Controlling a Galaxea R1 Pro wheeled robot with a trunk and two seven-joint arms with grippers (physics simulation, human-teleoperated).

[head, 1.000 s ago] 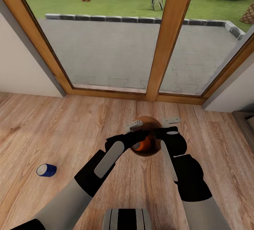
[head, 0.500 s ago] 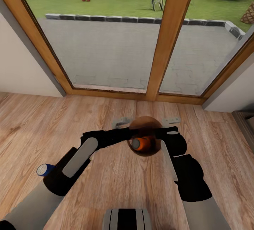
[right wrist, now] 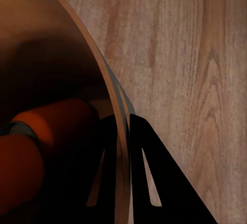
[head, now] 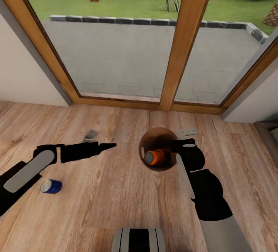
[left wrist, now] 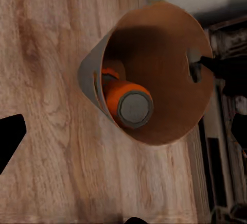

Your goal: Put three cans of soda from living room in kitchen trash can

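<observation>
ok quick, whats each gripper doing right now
Left gripper: empty, out over the floor; open or shut cannot be told.
Right gripper: shut on the rim of the bin, with two orange cans inside.

Wood, metal and matt plastic by the glass doors

The warm plank floor shows a smooth, faintly satiny wood grain, like the honey-coloured wooden door frame around clear glass. The round tapered bin has a smooth tan wood-look inside and a matt grey outside; the glossy orange cans in it have dull silvery metal ends, as does the glossy dark blue can. The right gripper, its fingers closed on the bin's rim, is matt black plastic; the arms' shells are smooth grey.
</observation>
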